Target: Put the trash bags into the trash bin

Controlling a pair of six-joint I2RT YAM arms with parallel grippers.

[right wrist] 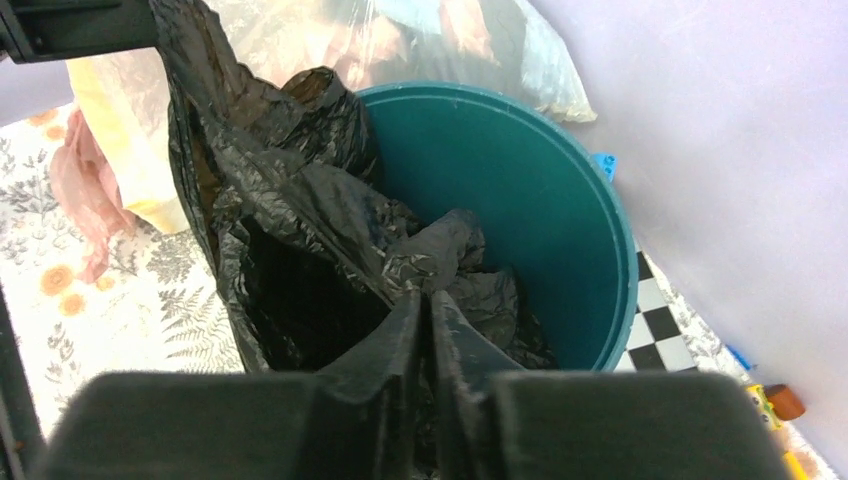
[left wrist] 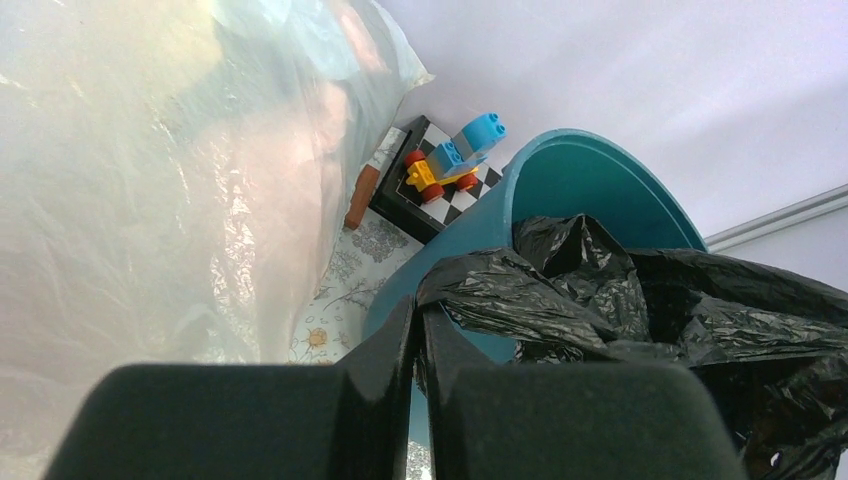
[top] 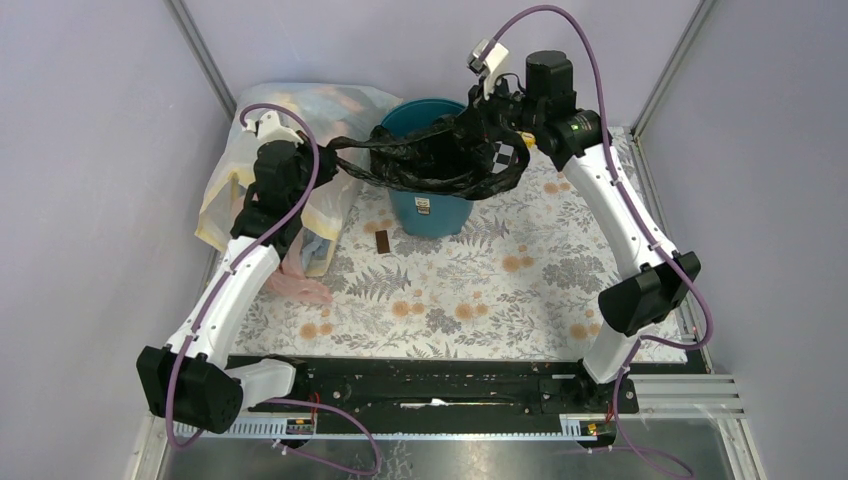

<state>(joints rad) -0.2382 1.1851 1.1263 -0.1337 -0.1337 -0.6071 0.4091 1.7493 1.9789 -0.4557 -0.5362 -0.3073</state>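
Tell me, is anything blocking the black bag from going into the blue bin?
Nothing visible is. The trash bag is stretched over the trash bin, pinched by the left gripper and right gripper, and is partly inside already.

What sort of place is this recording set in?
Probably a walled robot test booth, not a real home: plain walls with metal posts enclose a floral tablecloth, with props like a teal bin, a black bag and toy blocks.

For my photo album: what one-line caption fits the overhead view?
Left gripper and right gripper, both shut on a black trash bag, stretch it over the teal bin.
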